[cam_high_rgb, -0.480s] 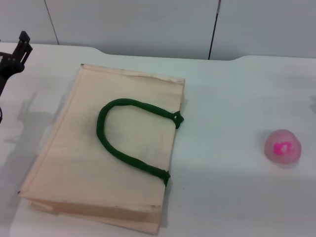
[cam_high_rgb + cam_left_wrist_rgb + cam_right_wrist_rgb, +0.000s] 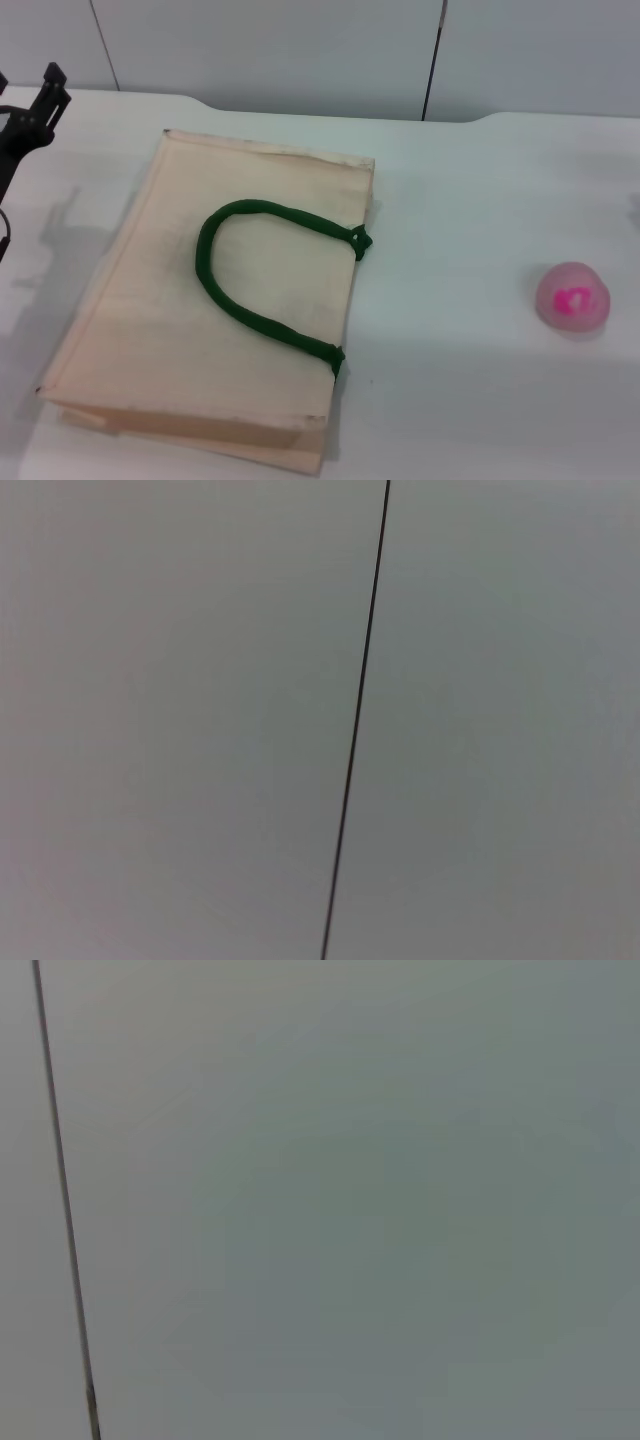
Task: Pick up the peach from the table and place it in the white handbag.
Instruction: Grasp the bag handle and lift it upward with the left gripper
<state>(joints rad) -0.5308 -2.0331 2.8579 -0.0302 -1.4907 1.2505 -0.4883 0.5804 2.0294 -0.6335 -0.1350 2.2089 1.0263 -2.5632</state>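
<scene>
The peach (image 2: pixel 572 296) sat on the white surface (image 2: pixel 470 200) at three o'clock, well apart from the flat white handbag (image 2: pixel 220 300). The left hand (image 2: pixel 30 120) hovered at ten o'clock, wide open.

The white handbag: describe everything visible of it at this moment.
The white handbag is a flat, rectangular tote of cream fabric lying on its side on the table, left of centre, slightly skewed. One dark green strap handle loops across its upper face, both ends fixed near the right edge. Folded layers show along the near edge. Nothing else touches it; the peach sits apart, far right.
</scene>
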